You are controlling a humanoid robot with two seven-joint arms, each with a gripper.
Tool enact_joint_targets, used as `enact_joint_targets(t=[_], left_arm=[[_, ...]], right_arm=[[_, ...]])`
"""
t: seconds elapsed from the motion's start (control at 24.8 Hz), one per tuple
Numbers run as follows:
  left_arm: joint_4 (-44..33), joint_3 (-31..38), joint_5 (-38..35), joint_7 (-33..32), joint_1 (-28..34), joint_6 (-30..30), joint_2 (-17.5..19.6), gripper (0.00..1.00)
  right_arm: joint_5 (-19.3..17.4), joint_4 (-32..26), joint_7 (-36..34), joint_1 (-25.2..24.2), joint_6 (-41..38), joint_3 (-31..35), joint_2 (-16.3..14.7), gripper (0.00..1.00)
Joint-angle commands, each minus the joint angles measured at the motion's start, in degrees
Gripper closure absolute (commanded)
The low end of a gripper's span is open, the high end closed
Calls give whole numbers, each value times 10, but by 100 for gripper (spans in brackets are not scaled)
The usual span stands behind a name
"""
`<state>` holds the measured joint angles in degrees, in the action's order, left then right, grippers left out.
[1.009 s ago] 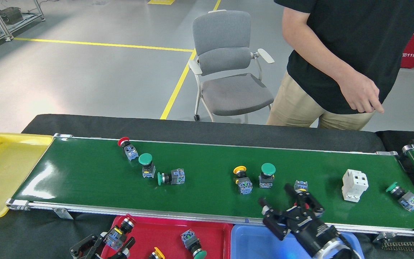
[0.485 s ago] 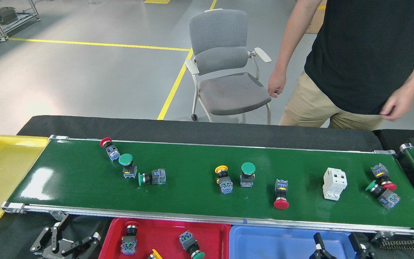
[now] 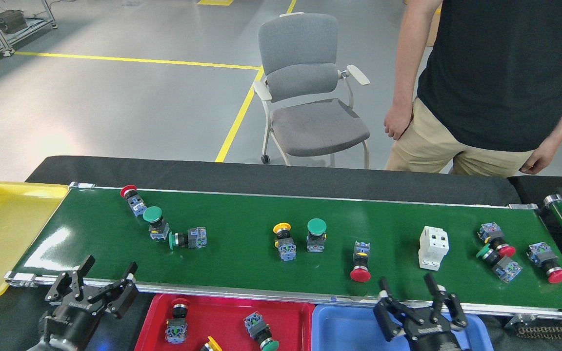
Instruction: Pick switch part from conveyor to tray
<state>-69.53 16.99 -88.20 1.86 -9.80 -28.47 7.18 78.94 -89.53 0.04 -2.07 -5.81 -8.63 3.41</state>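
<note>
Along conveyor (image 3: 242, 265) near rail, both pincers agape.

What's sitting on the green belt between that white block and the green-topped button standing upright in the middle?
In the head view, one red-capped switch lies on its side between the white block and the upright green-capped switch; the rest of that conveyor stretch is bare.

Bright, even overhead light here, picture sharp except for the motion-blurred right gripper. White glare streaks the conveyor (image 3: 281, 243) at lower left; a paler sheen sits on the grey floor (image 3: 90, 107) above it. Shadows under the switches are short and soft.
</note>
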Motion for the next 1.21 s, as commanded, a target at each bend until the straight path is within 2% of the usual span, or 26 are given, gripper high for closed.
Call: enact_joint_targets(t=[0.0, 0.12, 0.2, 0.24, 0.28, 0.32, 0.36, 0.61, 0.65, 0.69, 0.73, 0.81, 0.85, 0.89, 0.97, 1.01, 1.05, 1.09, 1.17], left_arm=[[23, -6, -1, 4, -28, 23, 13, 0], [63, -25, -1, 4, -63, 36, 19, 0], [87, -40, -1, 4, -80, 44, 24, 0], [100, -47, -1, 5, -88, 53, 26, 0], [120, -57, -1, 5, -102, 68, 27, 0], [136, -64, -1, 5, -114, 79, 28, 0], [156, -71, -1, 6, -127, 90, 30, 0], [259, -100, -1, 49, -195, 134, 40, 3], [273, -102, -1, 50, -202, 140, 42, 7], [287, -104, -1, 50, -207, 144, 43, 19], [299, -106, 0, 50, -211, 145, 43, 38], [311, -106, 5, 53, -214, 139, 44, 73], [311, -106, 6, 65, -212, 137, 46, 83], [311, -106, 7, 85, -211, 132, 46, 90], [310, -106, 6, 127, -208, 109, 47, 95], [309, -106, 6, 140, -205, 98, 48, 97], [305, -106, 7, 146, -198, 86, 48, 97], [293, -106, 7, 146, -186, 69, 47, 97], [243, -104, 11, 146, -161, 23, 47, 97]], right_arm=[[4, 31, 30, 37, 47, -38, 2, 3], [2, 89, 40, 88, 86, -83, 3, 11], [3, 115, 46, 103, 84, -99, 0, 33], [3, 125, 47, 108, 84, -108, -2, 55], [2, 133, 44, 114, 82, -114, -6, 82], [0, 134, 44, 117, 77, -115, -10, 95], [-1, 134, 44, 117, 68, -115, -12, 98], [-10, 122, 42, 117, 5, -113, -12, 99], [-11, 112, 42, 113, -12, -113, -12, 99], [-11, 99, 42, 109, -32, -112, -13, 99], [-17, 81, 43, 103, -57, -112, -15, 99], [-35, 38, 43, 81, -120, -113, -23, 99], [-41, 17, 42, 69, -155, -113, -26, 98], [-43, 2, 42, 59, -195, -113, -28, 97], [-43, -6, 44, 45, -269, -115, -27, 86], [-41, -6, 45, 39, -290, -118, -24, 71], [-41, -6, 47, 33, -295, -130, -22, 23], [-39, -6, 51, 29, -293, -147, -18, 2], [-41, -4, 59, 29, -293, -155, -19, 1]])
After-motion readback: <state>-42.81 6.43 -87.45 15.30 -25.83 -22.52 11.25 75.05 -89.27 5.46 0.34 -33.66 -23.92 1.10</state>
